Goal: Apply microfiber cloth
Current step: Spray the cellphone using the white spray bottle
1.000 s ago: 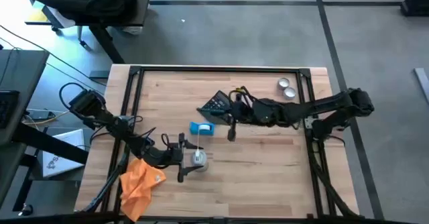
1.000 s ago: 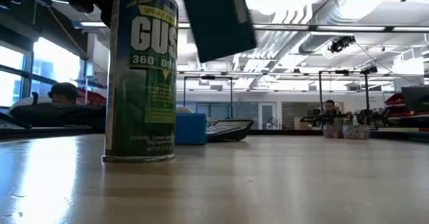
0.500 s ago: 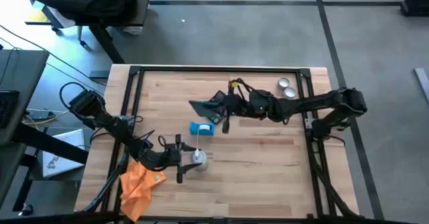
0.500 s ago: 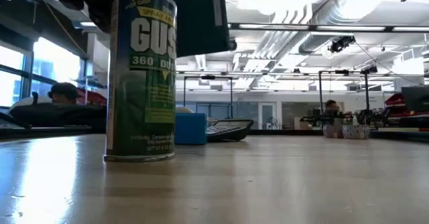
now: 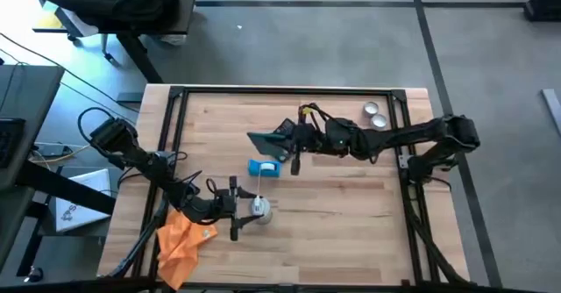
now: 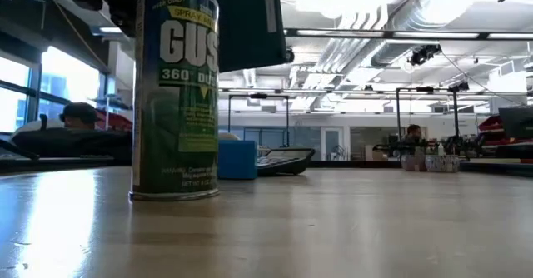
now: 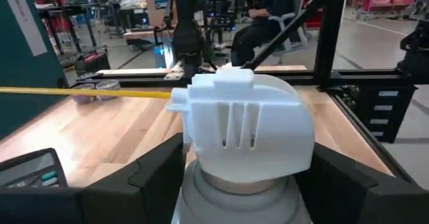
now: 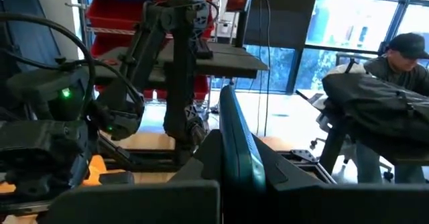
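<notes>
Meanwhile, the left gripper (image 5: 244, 207) is closing its jaws around the white-capped green metal spray can (image 5: 259, 206), the can standing upright on the pale wooden table (image 5: 351, 214) between the two fingers; the wrist view shows the white plastic nozzle cap (image 7: 244, 127) filling the space between the dark fingers (image 7: 157, 177). The right gripper (image 5: 282, 146) is holding a dark flat slab, teal in colour, clamped edge-on between its jaws and lifted clear of the table, with the small blue box (image 5: 263, 168) lying just below and beside those jaws. The bright orange microfiber cloth (image 5: 182, 238) is lying crumpled at the table's near left corner, behind the left jaws and apart from them, beside the left arm, touched by neither gripper. Judging from this, the wiping has not yet begun: the cloth is waiting to be picked up and brought to the held slab, and one gripper would first have to free itself. Two small round silver tins (image 5: 376, 115) are sitting well beyond the right jaws.
</notes>
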